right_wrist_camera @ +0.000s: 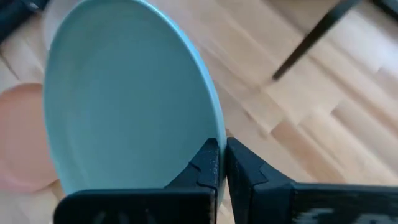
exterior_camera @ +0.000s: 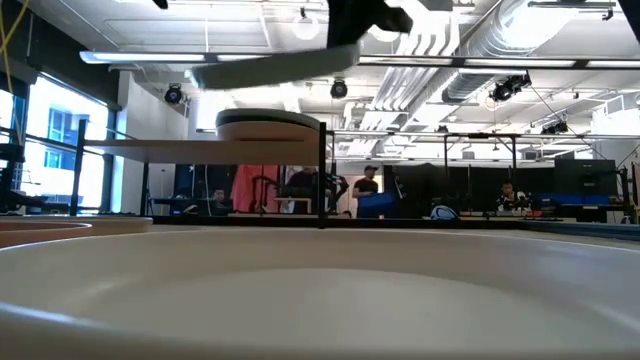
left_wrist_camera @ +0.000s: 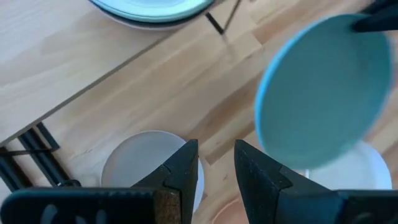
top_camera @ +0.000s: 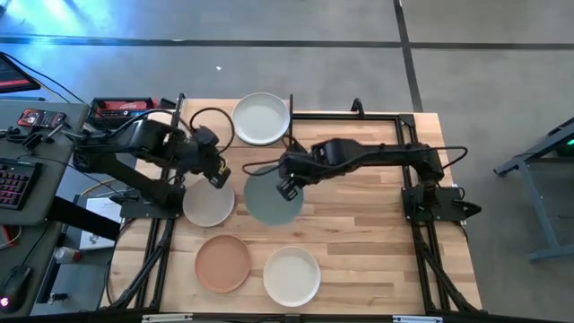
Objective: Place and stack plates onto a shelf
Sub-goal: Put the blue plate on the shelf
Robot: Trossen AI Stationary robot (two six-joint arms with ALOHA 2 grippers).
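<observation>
**We carry the blue-green plate toward the shelf**

Our right gripper [right_wrist_camera: 219,163] is pinched tight on the rim of the pale blue-green plate [top_camera: 273,199] and holds it up in the air. The shelf [top_camera: 247,135] lies farther back and to the left, with a stack of plates [top_camera: 261,118] on it. Our left gripper [left_wrist_camera: 213,163] hangs part open and empty above the grey-beige plate [top_camera: 208,203].

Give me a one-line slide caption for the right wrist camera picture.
Right gripper pinches the rim of a pale blue-green plate, lifted above the wooden table.
</observation>
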